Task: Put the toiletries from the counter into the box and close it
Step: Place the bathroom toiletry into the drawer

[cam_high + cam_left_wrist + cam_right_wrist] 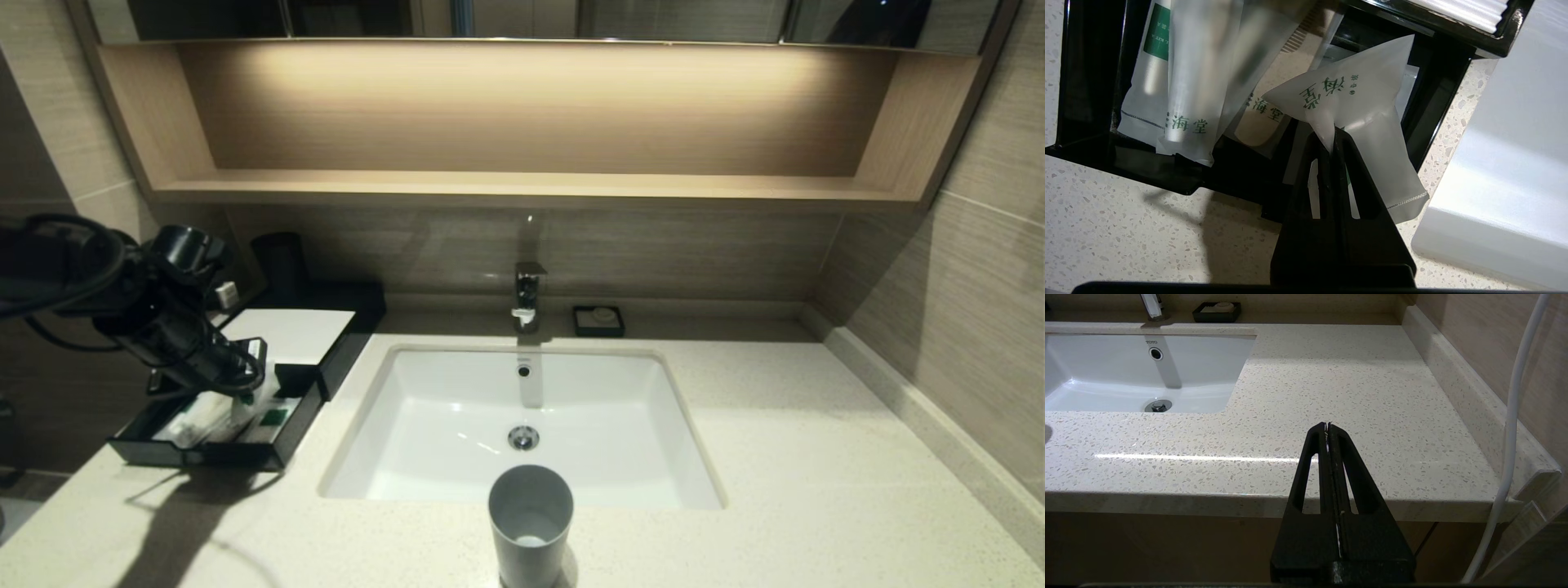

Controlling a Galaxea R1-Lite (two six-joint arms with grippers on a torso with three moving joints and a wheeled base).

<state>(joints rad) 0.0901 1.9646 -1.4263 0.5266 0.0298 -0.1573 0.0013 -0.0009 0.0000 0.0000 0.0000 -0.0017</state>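
Pinched between the closed jaws of the left gripper (1331, 141), the squarish packet (1355, 98) is being held by one corner directly over the open drawer (282, 441) of the box (343, 343), at nine o'clock from the sink (678, 457) on the worktop (816, 457). Release is judged to be straight down. The right gripper (1328, 426) is parked shut, empty, at the worktop's front edge.

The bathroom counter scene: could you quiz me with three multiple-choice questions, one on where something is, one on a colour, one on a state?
1. Where does the grey cup stand?
A. in front of the sink
B. on the shelf
C. inside the box

2. What colour is the print on the packets?
A. red
B. green
C. blue

3. What is the box's drawer like?
A. pushed shut
B. taken away
C. pulled open

Answers:
1 A: the cup sits on the counter at the sink's near edge.
2 B: the squarish packet pinched in the left gripper bears green characters.
3 C: packets lie in the open drawer.
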